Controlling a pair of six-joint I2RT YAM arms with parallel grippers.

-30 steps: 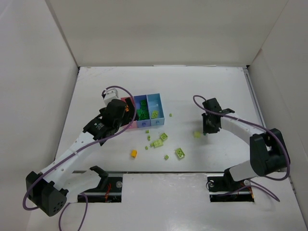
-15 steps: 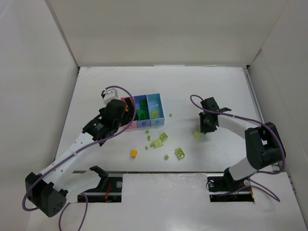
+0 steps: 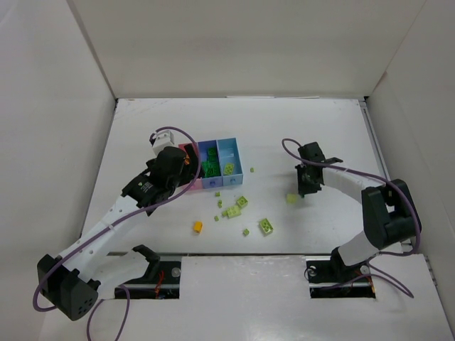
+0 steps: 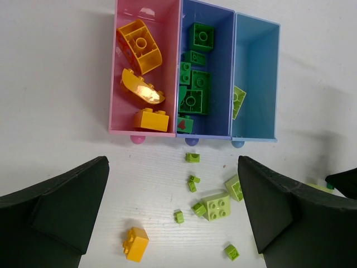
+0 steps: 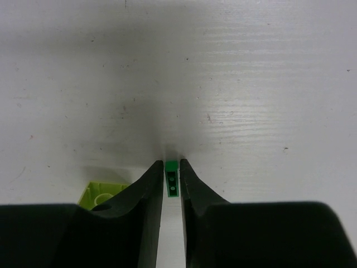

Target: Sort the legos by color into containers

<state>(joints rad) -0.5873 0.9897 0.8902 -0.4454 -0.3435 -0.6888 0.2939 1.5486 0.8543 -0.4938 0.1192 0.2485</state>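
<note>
A white surface (image 3: 284, 128) boxed in by plain white walls carries everything here. Out on its right side, well apart from the containers, the right tool (image 5: 172, 167) is clenched on a tiny dark green plastic brick (image 5: 172, 177), which sits pinched between the two fingertips, right down at the surface; I take it this is the pickup, so the piece can be carried over to its colour. A pale lime green brick (image 5: 106, 195) lies just beside that grip, untouched. The left tool (image 4: 172, 167) hangs released, jaws spread wide, over the near end of the three joined bins, probably waiting to take a loose piece. The pink plastic bin (image 4: 162, 28) holds several orange-yellow pieces (image 4: 139, 47), the periwinkle blue bin (image 4: 222, 44) in the middle a heap of dark green bricks (image 4: 195, 84), and the light blue bin (image 4: 259, 67) just one lime piece (image 4: 238, 101) leaning on its wall. In front lie a stray orange-yellow brick (image 4: 135, 244) and scattered lime bits (image 4: 216, 205), not yet sorted.
</note>
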